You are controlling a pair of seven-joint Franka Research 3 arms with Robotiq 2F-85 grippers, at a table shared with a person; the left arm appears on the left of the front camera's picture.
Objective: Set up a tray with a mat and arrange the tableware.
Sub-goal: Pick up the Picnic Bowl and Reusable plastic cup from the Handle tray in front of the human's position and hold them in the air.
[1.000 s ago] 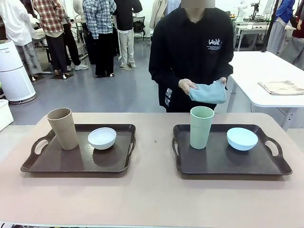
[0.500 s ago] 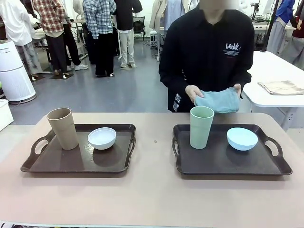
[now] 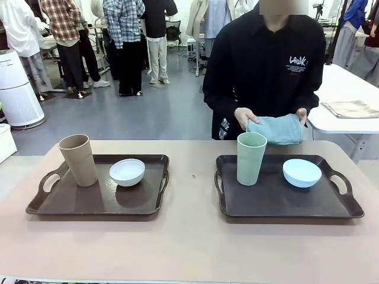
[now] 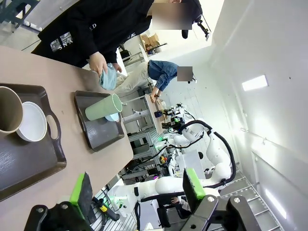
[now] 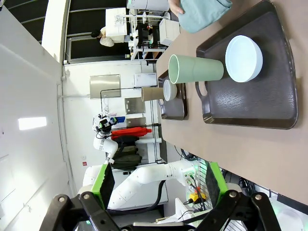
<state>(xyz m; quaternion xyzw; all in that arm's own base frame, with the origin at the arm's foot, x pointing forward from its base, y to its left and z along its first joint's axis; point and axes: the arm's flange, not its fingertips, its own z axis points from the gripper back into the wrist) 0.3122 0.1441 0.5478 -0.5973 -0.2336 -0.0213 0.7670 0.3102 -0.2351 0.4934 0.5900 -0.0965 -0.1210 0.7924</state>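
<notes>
Two dark brown trays lie on the tan table. The left tray [image 3: 89, 204] holds a tan cup [image 3: 78, 160] and a white bowl [image 3: 127, 171]. On the right tray [image 3: 284, 201] stand a pale green cup [image 3: 251, 158] and a light blue bowl [image 3: 302, 173]. Behind that tray a person holds a folded blue-grey mat [image 3: 275, 129] in both hands above the table's far edge. My left gripper [image 4: 137, 190] is open and high above the table, far from the tan cup [image 4: 8, 109] and green cup [image 4: 103, 107]. My right gripper [image 5: 159, 185] is open too, well back from the green cup [image 5: 196, 68] and blue bowl [image 5: 244, 58].
A white table with a beige cloth [image 3: 352, 108] stands at the back right. Several people stand at the back left beside a white appliance [image 3: 15, 89]. Bare tabletop runs between the trays and along the near edge.
The person has stepped to the right with the mat, now held behind the right tray. Cups, bowls and trays have not moved.
</notes>
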